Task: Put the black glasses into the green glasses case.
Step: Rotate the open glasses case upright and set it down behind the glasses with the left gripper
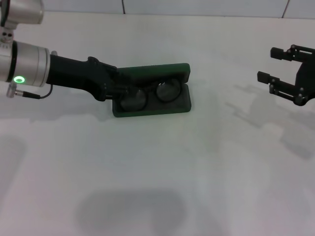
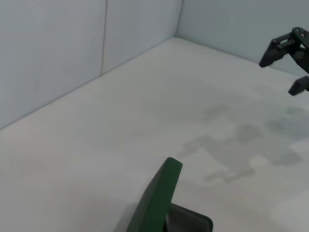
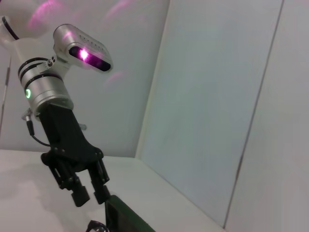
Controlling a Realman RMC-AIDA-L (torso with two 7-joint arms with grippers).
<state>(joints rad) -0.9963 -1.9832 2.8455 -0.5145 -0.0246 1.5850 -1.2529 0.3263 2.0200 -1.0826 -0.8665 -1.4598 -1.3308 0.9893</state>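
case [image 1: 170,105] open on desk [image 1: 157,172], lid upright at its far edge | glasses [image 1: 156,92] lying inside case | left pincer [image 1: 129,91] over case's left end, fingers slightly parted, gripping nothing | right pincer [image 1: 275,66] released, hovering well right of case

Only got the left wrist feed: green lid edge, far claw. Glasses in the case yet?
Observer: Yes. In the head view the black glasses lie inside the open green glasses case.
Operator: Left claw?
Observer: At the case's left end. The right wrist view shows the left claw just above the glasses, fingers slightly apart with nothing between them.
Operator: Right claw?
Observer: The right claw is open, off to the right and well away from the case.
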